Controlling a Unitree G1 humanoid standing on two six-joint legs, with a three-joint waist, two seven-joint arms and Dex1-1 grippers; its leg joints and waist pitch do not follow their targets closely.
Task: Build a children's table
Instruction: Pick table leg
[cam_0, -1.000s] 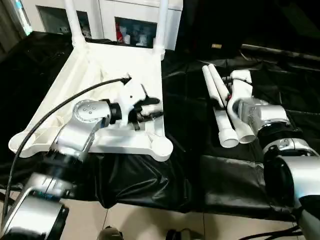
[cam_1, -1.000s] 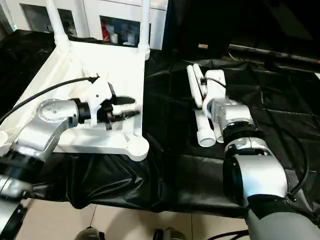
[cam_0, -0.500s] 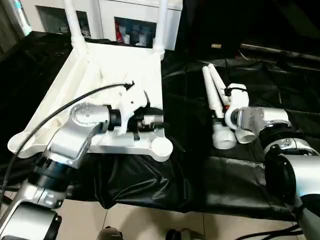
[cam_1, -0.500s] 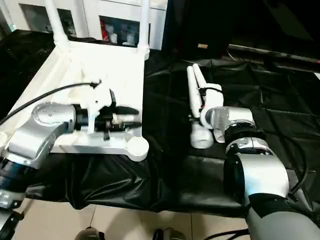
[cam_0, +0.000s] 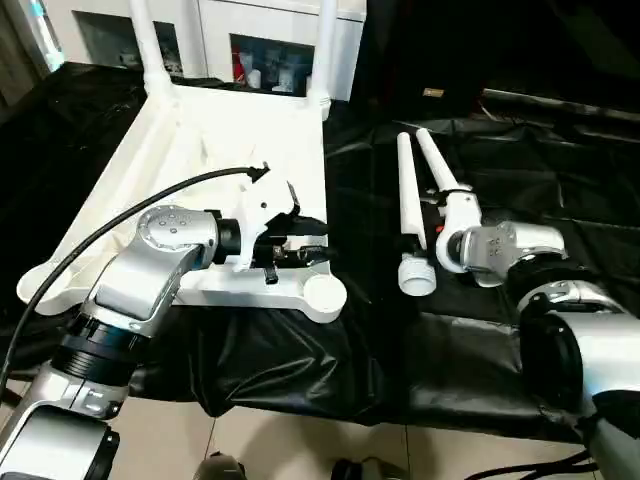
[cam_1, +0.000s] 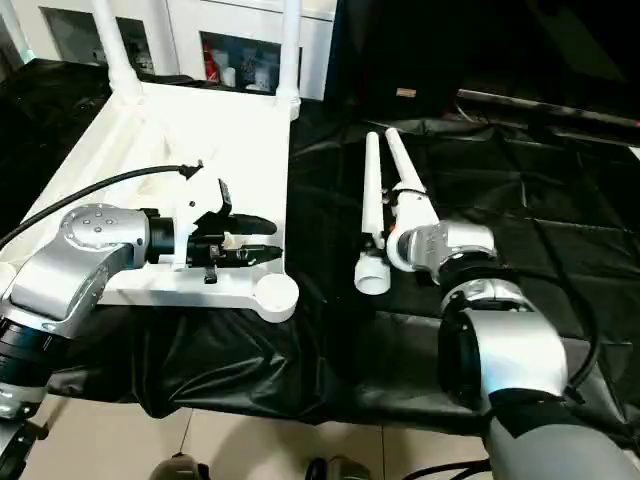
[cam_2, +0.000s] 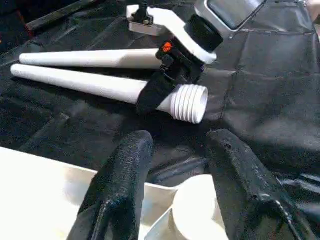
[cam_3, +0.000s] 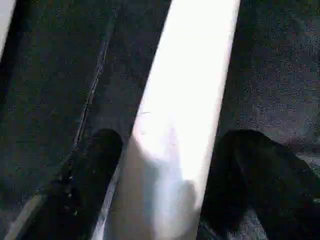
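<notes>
The white tabletop (cam_0: 240, 150) lies upside down on a worktop (cam_0: 400, 370) draped in black sheeting, ribbed underside up. Two white legs already stand upright in its far corner sockets, one (cam_0: 143, 40) on the left and one (cam_0: 324, 45) on the right, in front of a white glass-door cabinet (cam_0: 265, 45).

The left claw (cam_0: 305, 242) hovers over the near right part of the tabletop, its two black fingers (cam_2: 122, 175) spread apart and empty. Just beyond its tips sits the near right corner socket (cam_0: 324, 292), round and unfilled; in the left wrist view the socket's rim (cam_2: 197, 205) lies between the two fingers, and whether they touch it cannot be told. A black cable (cam_0: 130, 215) arcs back along the left forearm.

The right claw (cam_2: 160, 87) reaches down over two loose legs lying side by side on the black sheeting, well to the right of the tabletop. Its fingers stand spread on either side of one leg (cam_3: 175, 125), close to its ribbed wide end (cam_2: 190, 102); whether they are pressing on it cannot be told. The second loose leg (cam_0: 428, 160) lies just beside the first, partly under the claw's wrist.
</notes>
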